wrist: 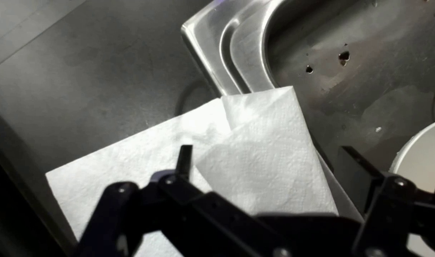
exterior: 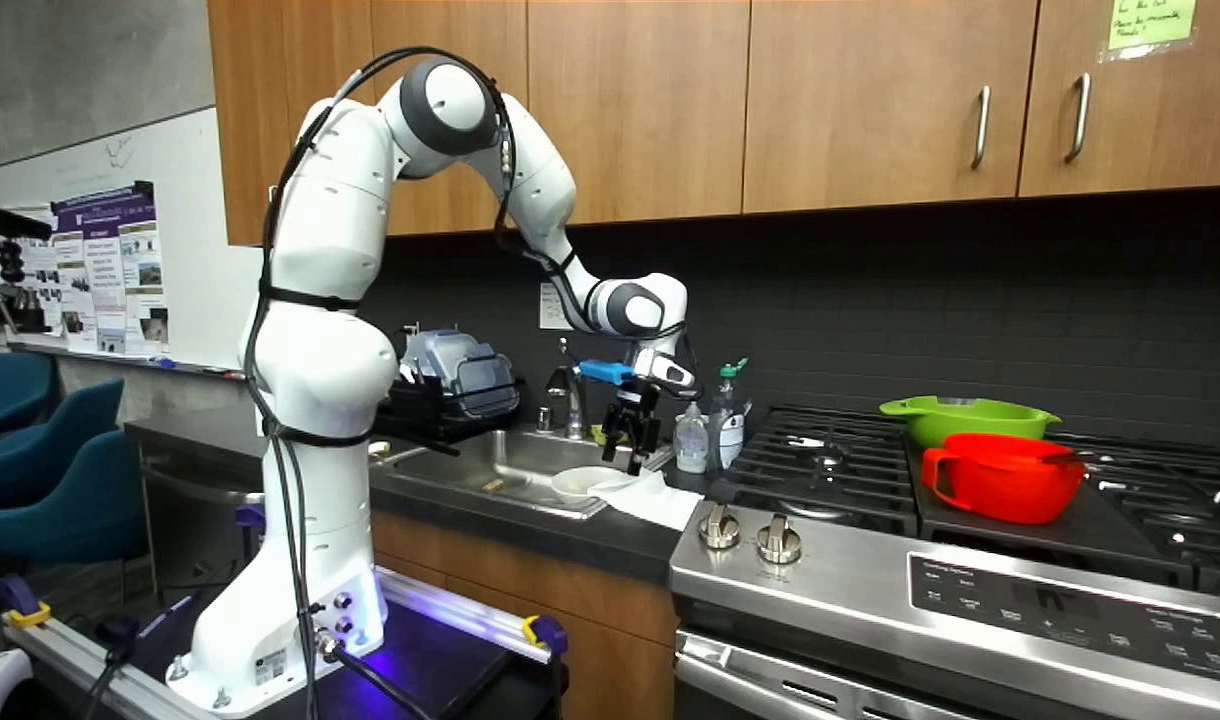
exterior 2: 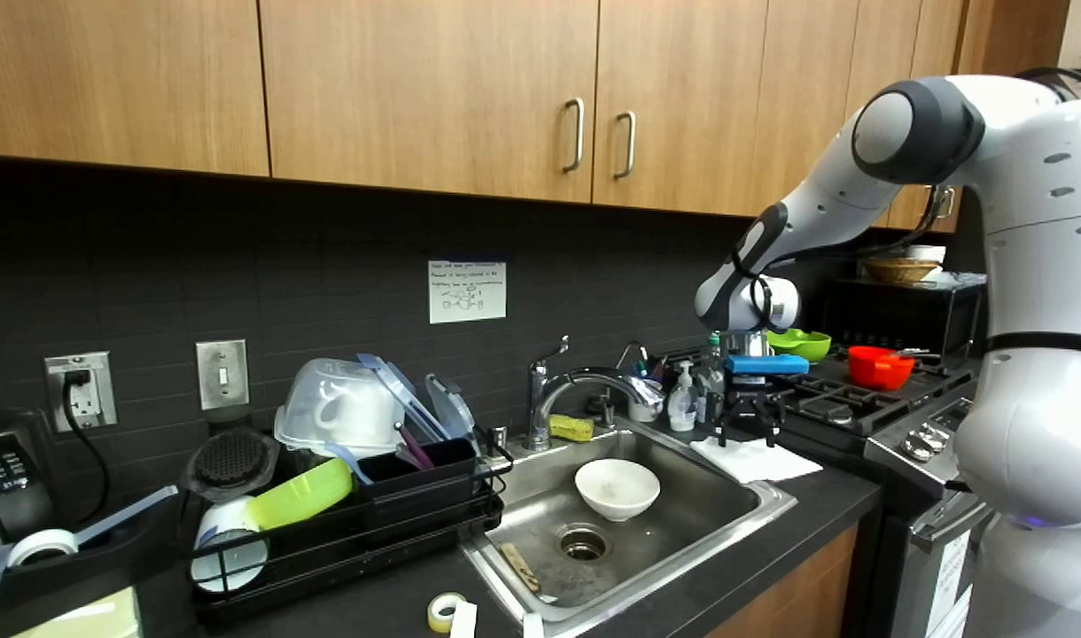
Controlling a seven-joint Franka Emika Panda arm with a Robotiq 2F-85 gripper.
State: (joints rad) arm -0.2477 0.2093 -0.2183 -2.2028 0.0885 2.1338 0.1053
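Note:
My gripper [wrist: 266,153] stands open, its two dark fingers wide apart with nothing between them. Beneath it lies a white paper towel [wrist: 271,171], folded over itself at one corner, on the counter and lapping over the sink's edge. In both exterior views the gripper [exterior: 622,462] hangs pointing down over this towel [exterior 2: 758,461]; whether the fingertips touch it I cannot tell. A white bowl [exterior 2: 618,507] sits inside the metal sink [exterior 2: 775,507] beside the towel. In the wrist view only part of the bowl [wrist: 422,157] shows, partly behind the right finger.
Two soap bottles [exterior 2: 682,403] stand behind the gripper by the wall. The stove [exterior: 820,470] adjoins the counter, bearing a green pot [exterior: 970,420] and a red pot [exterior: 1015,485]. A faucet [exterior 2: 540,399], a yellow sponge [exterior 2: 571,428] and a loaded dish rack [exterior 2: 346,540] flank the sink.

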